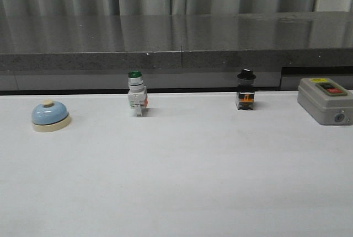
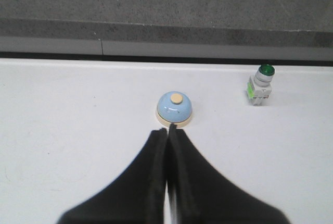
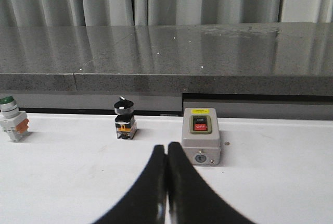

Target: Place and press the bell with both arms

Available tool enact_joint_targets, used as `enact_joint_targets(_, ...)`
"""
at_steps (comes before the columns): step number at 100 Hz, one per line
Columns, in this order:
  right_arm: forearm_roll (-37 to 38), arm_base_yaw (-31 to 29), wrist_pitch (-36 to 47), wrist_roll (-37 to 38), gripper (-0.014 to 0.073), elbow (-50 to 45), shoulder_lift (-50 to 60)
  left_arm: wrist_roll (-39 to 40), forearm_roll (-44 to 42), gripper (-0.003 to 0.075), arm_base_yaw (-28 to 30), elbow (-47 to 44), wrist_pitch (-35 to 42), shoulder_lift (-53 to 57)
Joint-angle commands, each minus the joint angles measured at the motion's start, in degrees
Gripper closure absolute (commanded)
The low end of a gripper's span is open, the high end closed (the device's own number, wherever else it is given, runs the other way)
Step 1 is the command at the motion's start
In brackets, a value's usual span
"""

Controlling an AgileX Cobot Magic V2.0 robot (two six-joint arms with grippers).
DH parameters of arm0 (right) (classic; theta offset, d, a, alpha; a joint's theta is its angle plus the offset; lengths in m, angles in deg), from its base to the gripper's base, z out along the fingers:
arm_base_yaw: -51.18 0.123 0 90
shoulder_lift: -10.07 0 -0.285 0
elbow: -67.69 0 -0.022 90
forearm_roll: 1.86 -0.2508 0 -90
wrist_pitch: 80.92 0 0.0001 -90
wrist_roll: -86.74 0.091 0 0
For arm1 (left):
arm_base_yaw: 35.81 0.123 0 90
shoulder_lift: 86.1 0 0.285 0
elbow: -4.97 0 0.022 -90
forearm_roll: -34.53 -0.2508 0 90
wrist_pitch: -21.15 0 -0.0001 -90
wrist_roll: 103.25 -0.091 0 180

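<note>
The small light-blue dome-shaped desk bell (image 1: 50, 116) with its cream round base and cream push knob is sitting upright on the plain white table (image 1: 182, 176), toward the robot's left side in the front view. In the left wrist view the same bell (image 2: 174, 109) is lying ahead of the left arm's black gripper (image 2: 167, 132), almost in line with the fingertips but well clear of them, as they are high above the table. That gripper's two black fingers (image 2: 154, 156) are pressing flat against each other with only a thin seam between them, and they are gripping nothing.

Further out from the left gripper and off to one side, a white push-button switch with a green cap (image 2: 260, 85) is standing upright on the table.

The right arm's black gripper (image 3: 166, 151) is likewise showing its fingers (image 3: 179, 182) drawn together, tip to tip, with nothing between them. Just beyond its tips and slightly to the side, a grey rectangular box with a green and a red button (image 3: 201, 142) is resting on the table. A small black switch with a black knob on top (image 3: 125, 119) is standing beyond the gripper on the other side. Behind everything, a dark grey speckled stone-like ledge (image 1: 176, 41) is running across the back edge of the table.
</note>
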Motion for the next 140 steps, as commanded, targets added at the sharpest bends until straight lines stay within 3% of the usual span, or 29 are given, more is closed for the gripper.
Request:
enact_joint_targets(1, 0.58, -0.43, 4.93, -0.41, 0.0654, 0.79, 0.81, 0.88, 1.64, 0.0741, 0.13, 4.70, 2.04, -4.63)
enact_joint_targets(61, 0.58, -0.43, 4.93, -0.41, 0.0654, 0.79, 0.81, 0.52, 1.64, 0.0727, 0.13, 6.95, 2.83, -13.93)
enact_joint_targets(73, 0.58, -0.43, 4.93, -0.41, 0.0654, 0.79, 0.81, 0.52, 1.64, 0.0596, 0.13, 6.95, 2.83, -13.93)
enact_joint_targets(80, 0.58, -0.43, 4.93, -0.41, 0.0654, 0.79, 0.81, 0.52, 1.64, 0.0448, 0.13, 6.95, 2.73, -13.93)
enact_joint_targets(92, 0.58, -0.43, 4.93, -0.41, 0.0654, 0.79, 0.81, 0.52, 1.64, 0.0127, 0.13, 6.95, 2.94, -13.93)
enact_joint_targets(99, 0.58, -0.43, 4.93, -0.41, 0.0654, 0.79, 0.81, 0.52, 1.64, 0.0017, 0.13, 6.95, 3.19, -13.93)
enact_joint_targets(118, 0.58, -0.43, 4.93, -0.41, 0.0654, 0.79, 0.81, 0.52, 1.64, 0.0068, 0.13, 7.06, 3.24, -13.93)
enact_joint_targets(140, 0.58, -0.43, 4.93, -0.41, 0.0654, 0.79, 0.81, -0.52, 1.64, 0.0069, -1.48, 10.59, 2.73, -18.03)
